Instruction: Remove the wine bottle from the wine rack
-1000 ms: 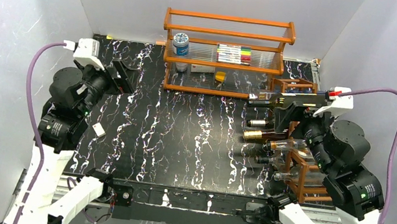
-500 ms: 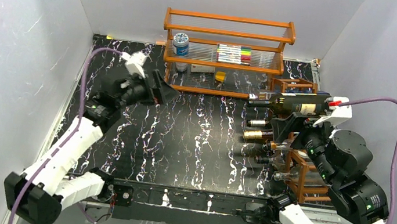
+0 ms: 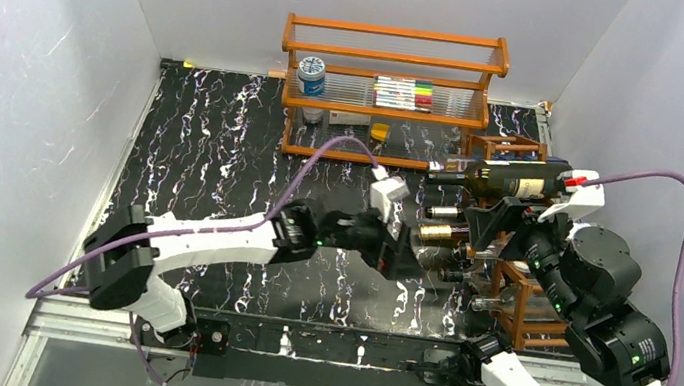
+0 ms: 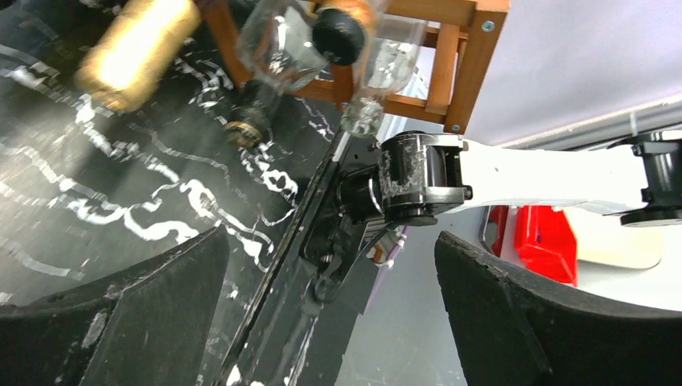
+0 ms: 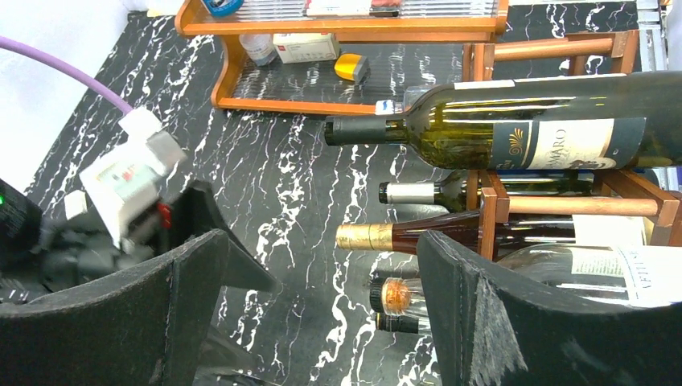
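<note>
A dark green glass wine bottle (image 3: 506,181) lies on its side atop the reddish-brown wooden lattice wine rack (image 3: 524,301) at the right edge of the black, white-veined counter (image 3: 222,156). The left claw (image 3: 403,257) and right claw (image 3: 494,216) both gape apart, empty, near the protruding bottle necks.

so the dark green wine bottle (image 5: 515,121) with the dark-and-cream label is just lying flat across the very top of the reddish-brown wooden lattice wine rack (image 5: 489,225), capped neck poking out left past the frame
</note>
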Controlling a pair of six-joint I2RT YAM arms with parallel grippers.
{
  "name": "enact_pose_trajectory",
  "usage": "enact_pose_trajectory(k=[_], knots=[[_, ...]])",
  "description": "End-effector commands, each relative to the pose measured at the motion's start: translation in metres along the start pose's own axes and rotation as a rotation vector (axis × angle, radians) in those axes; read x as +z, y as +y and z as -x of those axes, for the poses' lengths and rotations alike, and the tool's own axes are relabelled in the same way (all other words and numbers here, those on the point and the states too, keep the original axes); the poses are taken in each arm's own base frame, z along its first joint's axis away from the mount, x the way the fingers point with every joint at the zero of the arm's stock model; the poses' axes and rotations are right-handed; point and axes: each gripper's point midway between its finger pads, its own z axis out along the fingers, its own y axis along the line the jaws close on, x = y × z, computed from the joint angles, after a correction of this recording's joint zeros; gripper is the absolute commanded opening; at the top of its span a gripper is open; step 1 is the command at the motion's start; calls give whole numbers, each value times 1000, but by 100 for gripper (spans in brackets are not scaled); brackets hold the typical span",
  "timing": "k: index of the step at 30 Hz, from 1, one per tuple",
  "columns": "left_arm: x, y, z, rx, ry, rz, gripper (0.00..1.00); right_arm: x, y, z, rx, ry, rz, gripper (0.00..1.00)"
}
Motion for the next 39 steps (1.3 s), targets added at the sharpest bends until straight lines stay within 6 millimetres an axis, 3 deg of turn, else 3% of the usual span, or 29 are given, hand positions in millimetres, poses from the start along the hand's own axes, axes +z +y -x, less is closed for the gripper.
enact_pose_trajectory(k=[1, 7, 16, 27, 35, 39], knots=[[26, -48, 30, 179, -117, -91, 98, -18, 8, 28, 36, -104, 46, 98], [63, -44, 33, 176, -84, -78, 98, -23, 8, 34, 33, -121, 49, 98], [100, -28, 39, 149, -81, -2, 98, -27, 7, 28, 40, -125, 60, 98], [131, -37, 41, 114, -55, -63, 98, -36, 8, 33, 38, -156, 77, 98], [148, -45, 40, 103, -43, -116, 89, -45, 4, 36, 21, -173, 69, 98], [158, -53, 42, 92, -32, -149, 74, -48, 4, 36, 17, -180, 70, 98]])
